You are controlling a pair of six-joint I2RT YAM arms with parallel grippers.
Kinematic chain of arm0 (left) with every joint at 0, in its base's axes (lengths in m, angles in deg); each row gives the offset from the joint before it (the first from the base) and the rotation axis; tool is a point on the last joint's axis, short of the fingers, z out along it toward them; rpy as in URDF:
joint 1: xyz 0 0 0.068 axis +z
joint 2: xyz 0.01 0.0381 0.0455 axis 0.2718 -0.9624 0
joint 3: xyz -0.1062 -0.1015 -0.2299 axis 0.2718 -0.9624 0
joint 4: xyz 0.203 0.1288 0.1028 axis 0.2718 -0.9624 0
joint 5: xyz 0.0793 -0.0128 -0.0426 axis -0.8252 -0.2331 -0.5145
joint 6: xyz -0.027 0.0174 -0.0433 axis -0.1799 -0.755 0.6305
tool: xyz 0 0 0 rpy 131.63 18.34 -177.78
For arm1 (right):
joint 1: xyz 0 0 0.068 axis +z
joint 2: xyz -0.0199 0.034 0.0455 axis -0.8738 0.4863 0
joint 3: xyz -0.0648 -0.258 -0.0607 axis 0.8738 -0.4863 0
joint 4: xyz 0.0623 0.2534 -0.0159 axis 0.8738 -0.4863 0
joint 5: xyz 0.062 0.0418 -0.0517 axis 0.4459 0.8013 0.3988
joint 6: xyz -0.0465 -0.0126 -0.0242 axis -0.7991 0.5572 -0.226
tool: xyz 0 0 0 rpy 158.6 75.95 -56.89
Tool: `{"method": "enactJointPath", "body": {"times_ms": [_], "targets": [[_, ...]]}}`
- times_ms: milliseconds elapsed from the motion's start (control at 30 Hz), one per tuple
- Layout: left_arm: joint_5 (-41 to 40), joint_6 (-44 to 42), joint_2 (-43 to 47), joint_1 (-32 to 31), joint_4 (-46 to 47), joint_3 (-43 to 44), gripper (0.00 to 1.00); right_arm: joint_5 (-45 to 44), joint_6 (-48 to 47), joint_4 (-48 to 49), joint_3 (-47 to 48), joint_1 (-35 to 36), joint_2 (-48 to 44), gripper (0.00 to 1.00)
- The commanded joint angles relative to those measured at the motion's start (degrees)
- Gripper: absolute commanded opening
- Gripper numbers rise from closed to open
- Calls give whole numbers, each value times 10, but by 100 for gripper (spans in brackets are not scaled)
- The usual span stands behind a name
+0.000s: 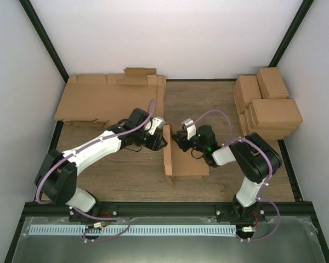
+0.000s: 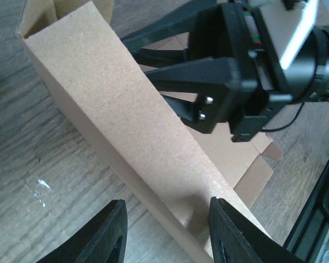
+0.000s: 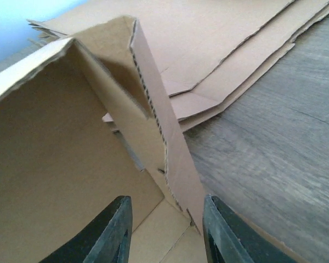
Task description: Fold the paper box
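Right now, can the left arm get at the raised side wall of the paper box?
Probably yes. The left gripper is open right at the raised side wall of the paper box, which runs between its fingers. The right gripper sits on the wall's far side, not in the way.

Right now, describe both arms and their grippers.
The left arm and right arm have white links, black joints and looping lilac cables. A green light glows at the right wrist. The left gripper and right gripper have black, wedge-shaped fingers.
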Motion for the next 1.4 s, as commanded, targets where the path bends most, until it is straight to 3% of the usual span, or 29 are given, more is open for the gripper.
{"method": "enactJointPath", "body": {"times_ms": [0,200,400,633,900,1100,1367], "targets": [[-5,-1,-20,4,-8,10,41,-23,0,9,43,4,31,37],[-8,-3,-25,4,-20,20,37,-26,0,4,78,6,58,27],[-12,-6,-31,5,-24,25,34,-61,-11,0,62,21,39,2],[6,-30,-47,10,-41,36,32,-131,11,-11,4,49,-19,1],[47,-59,-51,10,-52,33,32,-289,66,-56,-22,136,-59,1],[106,-119,-59,9,-104,44,29,-389,160,-78,-44,195,-85,1],[114,-158,-61,9,-146,55,29,-504,262,-138,-42,285,-93,1]]}}
